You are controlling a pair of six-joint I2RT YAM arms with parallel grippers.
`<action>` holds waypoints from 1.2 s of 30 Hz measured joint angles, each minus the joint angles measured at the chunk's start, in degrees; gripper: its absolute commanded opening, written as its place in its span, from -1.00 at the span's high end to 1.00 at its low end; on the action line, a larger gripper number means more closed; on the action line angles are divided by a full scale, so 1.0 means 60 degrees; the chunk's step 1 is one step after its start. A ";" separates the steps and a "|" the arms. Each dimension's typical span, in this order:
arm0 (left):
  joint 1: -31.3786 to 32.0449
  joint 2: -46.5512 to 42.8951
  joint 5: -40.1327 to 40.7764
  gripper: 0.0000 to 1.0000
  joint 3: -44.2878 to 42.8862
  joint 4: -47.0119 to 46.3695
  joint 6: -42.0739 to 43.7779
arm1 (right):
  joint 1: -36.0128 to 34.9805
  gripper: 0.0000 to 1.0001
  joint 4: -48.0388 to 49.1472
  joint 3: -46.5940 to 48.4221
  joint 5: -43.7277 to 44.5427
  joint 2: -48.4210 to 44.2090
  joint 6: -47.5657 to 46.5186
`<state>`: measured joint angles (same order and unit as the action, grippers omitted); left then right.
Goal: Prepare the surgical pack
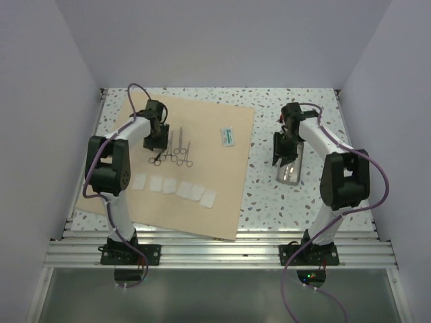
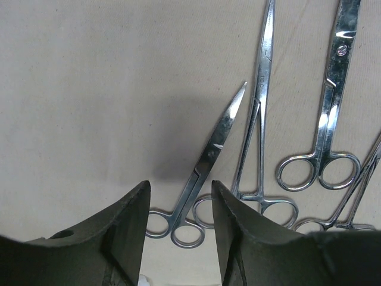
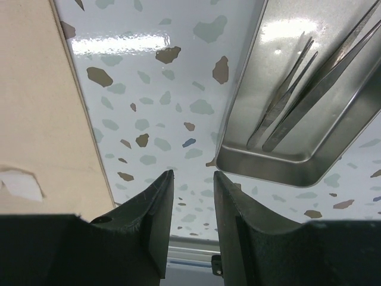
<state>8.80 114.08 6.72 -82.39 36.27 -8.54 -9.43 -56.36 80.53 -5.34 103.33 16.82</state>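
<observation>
The tan sheet (image 1: 202, 195) lies flat on the speckled desk (image 1: 269, 195), and I place everything against it. My left fingers (image 1: 157, 140) hang over the sheet's far left part, spread apart and pinching nothing. Seen from my left wrist, a pair of scissors (image 2: 205, 161) lies flat on the sheet, its rings in the gap between my two fingers and its blades pointing away. Just to its right lie a long clamp (image 2: 259, 119) and a second pair of scissors (image 2: 330, 107), side by side. Gauze squares (image 1: 176, 188) sit in a row across the sheet's near left part. A small white packet (image 1: 227, 136) rests toward its far right.

The steel tray (image 3: 286, 161) stands off the sheet, on the desk beyond its right edge, with slim steel tools (image 3: 286, 101) lying inside. My right fingers (image 1: 284, 156) hover between the sheet's right edge and the tray, parted, with only bare desk showing in the gap.
</observation>
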 measured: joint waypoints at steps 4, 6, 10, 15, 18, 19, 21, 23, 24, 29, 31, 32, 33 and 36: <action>0.0000 0.0000 -0.0007 0.18 0.0022 -0.0109 0.0040 | -0.0055 0.26 0.0000 0.0004 -0.0040 0.0000 -0.0004; 0.0000 0.0000 -0.0018 0.26 0.0066 -0.0164 0.0066 | -0.0073 0.25 0.0000 0.0004 -0.0044 0.0000 -0.0004; 0.0000 0.0000 -0.0080 0.27 0.0408 -0.0379 0.0058 | -0.0109 0.26 0.0000 0.0004 -0.0044 0.0000 -0.0007; 0.0015 -0.0084 -0.0069 0.14 0.0608 -0.0616 0.0033 | -0.0117 0.26 0.0011 0.0004 -0.0047 0.0000 -0.0022; 0.0033 -0.0142 0.0007 0.11 0.0714 -0.0725 0.0033 | -0.0135 0.26 0.0029 0.0007 -0.0047 0.0000 -0.0033; 0.0047 -0.0142 0.0066 0.10 0.0721 -0.0736 0.0033 | -0.0138 0.26 0.0033 0.0004 -0.0051 0.0000 -0.0033; 0.0066 -0.0142 0.0127 0.10 0.0750 -0.0772 0.0033 | -0.0160 0.26 0.0033 0.0007 -0.0055 0.0000 -0.0033; 0.0073 -0.0171 0.0131 0.18 0.0820 -0.0863 0.0033 | -0.0186 0.26 0.0029 0.0007 -0.0055 0.0000 -0.0033; 0.0073 -0.0193 0.0124 0.21 0.0863 -0.0914 0.0025 | -0.0200 0.26 0.0029 0.0007 -0.0055 0.0000 -0.0033; 0.0098 -0.0197 -0.0051 0.36 0.0900 -0.0994 0.0025 | -0.0284 0.26 0.0025 0.0007 -0.0051 0.0000 -0.0051; 0.0098 -0.0197 -0.0113 0.46 0.0900 -0.1005 0.0025 | -0.0302 0.26 0.0022 0.0007 -0.0051 0.0000 -0.0062; 0.0098 -0.0197 -0.0135 0.49 0.0896 -0.1005 0.0025 | -0.0310 0.26 0.0018 0.0007 -0.0051 0.0000 -0.0066; 0.0098 -0.0197 -0.0178 0.53 0.0896 -0.1005 0.0022 | -0.0321 0.26 0.0018 0.0007 -0.0051 0.0000 -0.0066; 0.0098 -0.0197 -0.0248 0.71 0.0878 -0.1002 0.0029 | -0.0361 0.26 0.0015 0.0015 -0.0055 0.0000 -0.0066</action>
<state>9.39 112.90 5.23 -77.12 30.26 -8.36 -11.60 -56.27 80.62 -5.67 103.33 16.43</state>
